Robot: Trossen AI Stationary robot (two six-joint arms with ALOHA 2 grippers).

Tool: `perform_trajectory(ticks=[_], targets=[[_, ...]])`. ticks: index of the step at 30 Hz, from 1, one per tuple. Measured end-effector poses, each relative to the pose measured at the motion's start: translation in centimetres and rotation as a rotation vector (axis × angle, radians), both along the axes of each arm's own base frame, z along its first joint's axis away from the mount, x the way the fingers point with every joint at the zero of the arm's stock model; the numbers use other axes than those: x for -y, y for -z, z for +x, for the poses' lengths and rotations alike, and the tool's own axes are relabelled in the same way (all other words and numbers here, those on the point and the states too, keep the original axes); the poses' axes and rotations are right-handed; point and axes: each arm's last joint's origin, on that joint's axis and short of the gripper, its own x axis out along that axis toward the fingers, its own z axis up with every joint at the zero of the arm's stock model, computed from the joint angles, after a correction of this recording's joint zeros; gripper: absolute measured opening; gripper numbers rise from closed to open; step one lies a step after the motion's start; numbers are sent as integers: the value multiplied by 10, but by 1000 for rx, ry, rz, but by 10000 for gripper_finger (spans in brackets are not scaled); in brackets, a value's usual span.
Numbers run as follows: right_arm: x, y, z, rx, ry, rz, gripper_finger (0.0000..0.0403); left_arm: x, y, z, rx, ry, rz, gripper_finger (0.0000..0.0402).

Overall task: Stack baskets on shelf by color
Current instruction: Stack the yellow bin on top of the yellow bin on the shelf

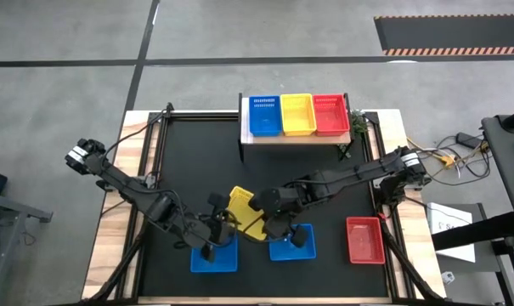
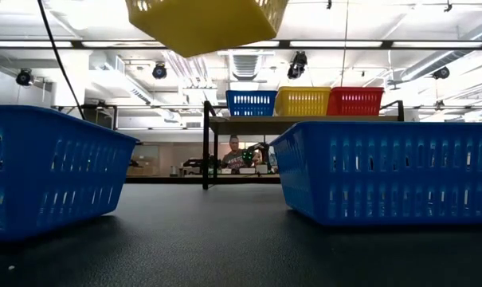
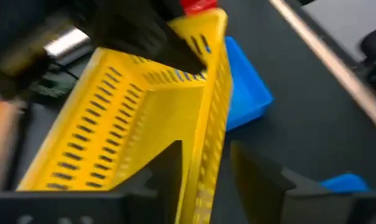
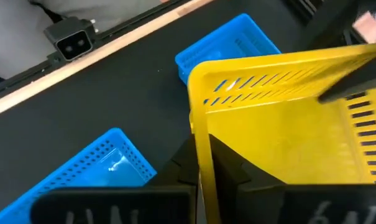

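A yellow basket (image 1: 244, 212) hangs tilted above the black mat, between both arms and clear of it in the low view (image 2: 205, 24). My right gripper (image 4: 203, 167) is shut on one of its walls. My left gripper (image 3: 209, 158) is open at the opposite wall (image 3: 206, 124), one finger inside the basket and one outside. Two blue baskets (image 1: 214, 257) (image 1: 290, 244) and a red basket (image 1: 364, 240) rest on their bottoms on the mat. The shelf (image 1: 295, 138) at the far edge bears a blue, a yellow and a red basket side by side. My left gripper has its fingers on either side of the yellow basket's wall rim (image 3: 203, 180); the outer finger (image 3: 262, 180) stands apart from it, and whether the inner finger (image 3: 169, 168) touches it I cannot tell. My right gripper pinches the rim of a side wall (image 4: 199, 140), one finger inside the basket and one outside, slanting down from the table's right. The basket hangs tilted, lifted clear of the mat.
The two blue baskets lie right below and beside the held one, near the table's front edge. The wooden table edge (image 1: 112, 221) frames the mat. Cables and a stand (image 1: 460, 153) lie off the right side. A person shows far behind the shelf (image 2: 235, 151).
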Motion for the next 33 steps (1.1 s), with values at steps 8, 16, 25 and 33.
perform_trajectory(ticks=[8,16,25,33], targets=[[9,1,-8,-97,184,-47,8,-5,-12,-5,62,47,146,185],[23,-18,-29,-101,484,-171,8,-14,-20,-18,100,-20,105,194],[81,-74,-73,41,733,-211,8,-22,7,-28,194,-155,75,194],[188,-84,-92,20,863,-112,8,-31,3,-40,255,-210,61,194]])
